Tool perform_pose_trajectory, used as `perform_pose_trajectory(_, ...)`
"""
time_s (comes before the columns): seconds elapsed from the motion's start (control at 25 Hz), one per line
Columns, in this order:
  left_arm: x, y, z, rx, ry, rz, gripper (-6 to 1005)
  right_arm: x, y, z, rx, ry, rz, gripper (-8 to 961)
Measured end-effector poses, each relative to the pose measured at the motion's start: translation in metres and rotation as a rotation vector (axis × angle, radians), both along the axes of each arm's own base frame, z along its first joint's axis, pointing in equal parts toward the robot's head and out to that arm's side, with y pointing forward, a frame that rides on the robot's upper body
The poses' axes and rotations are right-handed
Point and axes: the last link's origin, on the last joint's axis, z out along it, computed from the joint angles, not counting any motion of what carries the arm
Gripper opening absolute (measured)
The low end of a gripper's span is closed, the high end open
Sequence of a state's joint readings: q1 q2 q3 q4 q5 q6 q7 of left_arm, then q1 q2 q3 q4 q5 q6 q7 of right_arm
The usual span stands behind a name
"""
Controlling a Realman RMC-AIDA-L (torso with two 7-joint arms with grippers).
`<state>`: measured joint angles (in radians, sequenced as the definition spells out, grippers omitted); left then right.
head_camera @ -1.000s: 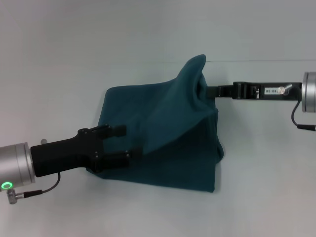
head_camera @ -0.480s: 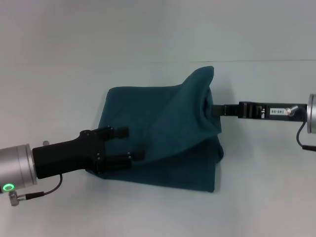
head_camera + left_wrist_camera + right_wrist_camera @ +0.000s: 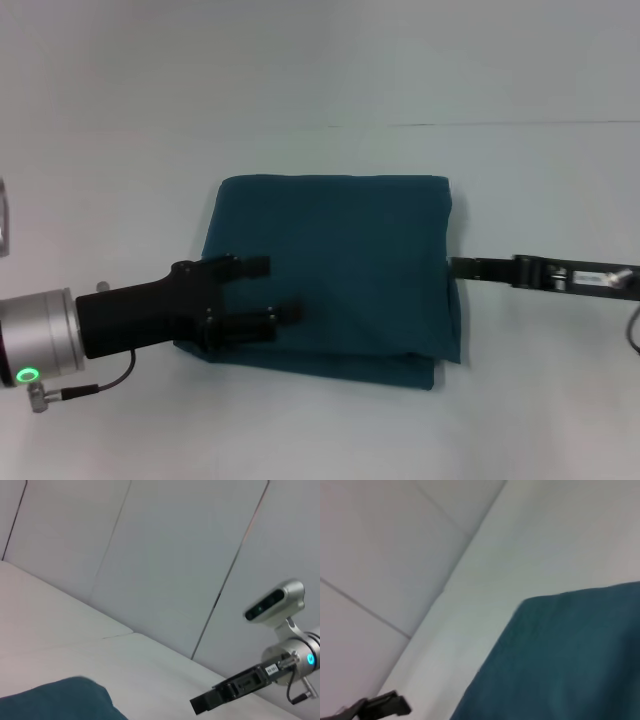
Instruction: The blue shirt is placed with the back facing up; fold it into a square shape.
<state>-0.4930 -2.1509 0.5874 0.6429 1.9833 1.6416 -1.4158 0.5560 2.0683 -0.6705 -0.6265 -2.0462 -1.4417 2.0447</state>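
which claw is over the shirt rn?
The left claw, reaching across the blue shirt near its left edge. The right claw sits just off the right edge.

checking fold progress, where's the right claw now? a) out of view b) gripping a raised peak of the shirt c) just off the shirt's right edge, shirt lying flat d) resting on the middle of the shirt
c: in the head view the right claw sits at the right edge of the shirt, which lies flat in a squarish fold.
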Motion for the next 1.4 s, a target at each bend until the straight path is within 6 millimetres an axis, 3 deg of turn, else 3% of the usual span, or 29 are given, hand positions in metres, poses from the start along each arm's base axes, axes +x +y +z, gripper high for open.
perform_pose_trajectory(0.24, 0.001, 0.006, -0.002, 0.023, 0.015, 0.013, 906, 0.032, -0.006, 0.030, 0.102, 0.002, -0.094, 323)
perform_pose_trajectory(0.44, 0.000, 0.017, -0.006, 0.058, 0.032, 0.059, 906, 0.036, 0.004, 0.046, 0.157, -0.012, -0.106, 534)
perform_pose_trajectory(0.8, -0.009, 0.040, -0.003, 0.117, 0.051, 0.223, 905, 0.016, 0.025, 0.046, 0.168, -0.026, -0.054, 685)
perform_pose_trajectory(1.2, -0.029, 0.037, 0.013, 0.138, 0.084, 0.290, 904, -0.004, 0.035, 0.025, 0.177, -0.018, -0.018, 917)
perform_pose_trajectory(1.4, -0.042, 0.032, 0.022, 0.122, 0.107, 0.365, 905, -0.006, 0.040, 0.022, 0.191, -0.026, -0.024, 912)
